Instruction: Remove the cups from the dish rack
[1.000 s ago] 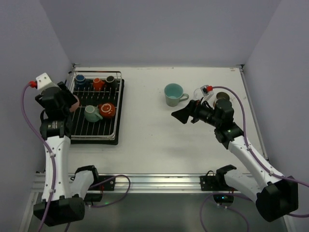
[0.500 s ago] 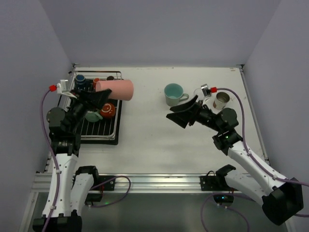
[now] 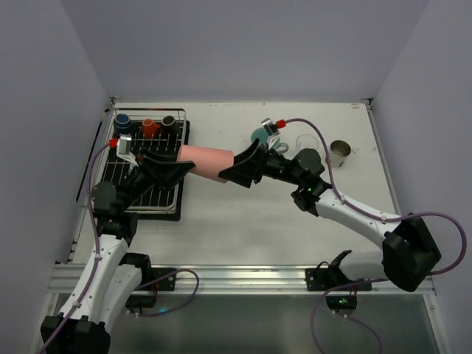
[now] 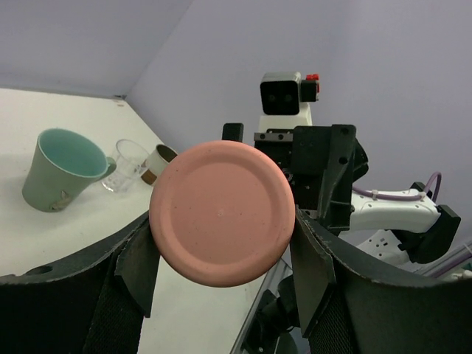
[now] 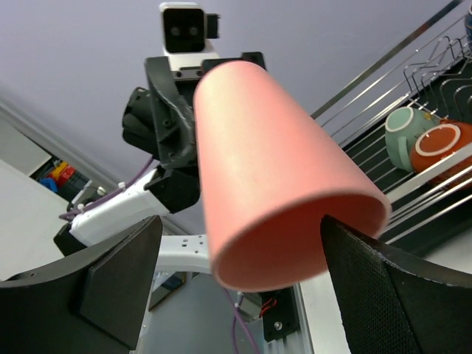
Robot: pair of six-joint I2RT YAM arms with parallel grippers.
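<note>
My left gripper (image 3: 179, 168) is shut on the base end of the salmon tumbler (image 3: 208, 161) and holds it sideways in the air, right of the dish rack (image 3: 144, 212). The tumbler's flat bottom shows in the middle of the left wrist view (image 4: 221, 212). My right gripper (image 3: 237, 169) is open, with its jaws on either side of the tumbler's open mouth (image 5: 274, 184). Blue (image 3: 122, 120), orange (image 3: 150, 127) and black (image 3: 169, 121) espresso cups stand at the rack's far end. A teal mug (image 5: 402, 133) and a brown-orange cup (image 5: 442, 144) lie in the rack.
On the table to the right stand a teal mug (image 3: 259, 137), partly hidden by my right arm, a clear glass (image 3: 306, 141) and a metal cup (image 3: 340, 153). The same three show in the left wrist view, the mug (image 4: 63, 169) nearest.
My left arm lifted the salmon tumbler out of the rack and swung it right over the table. My right arm moved left until its open jaws reached the tumbler's mouth.
</note>
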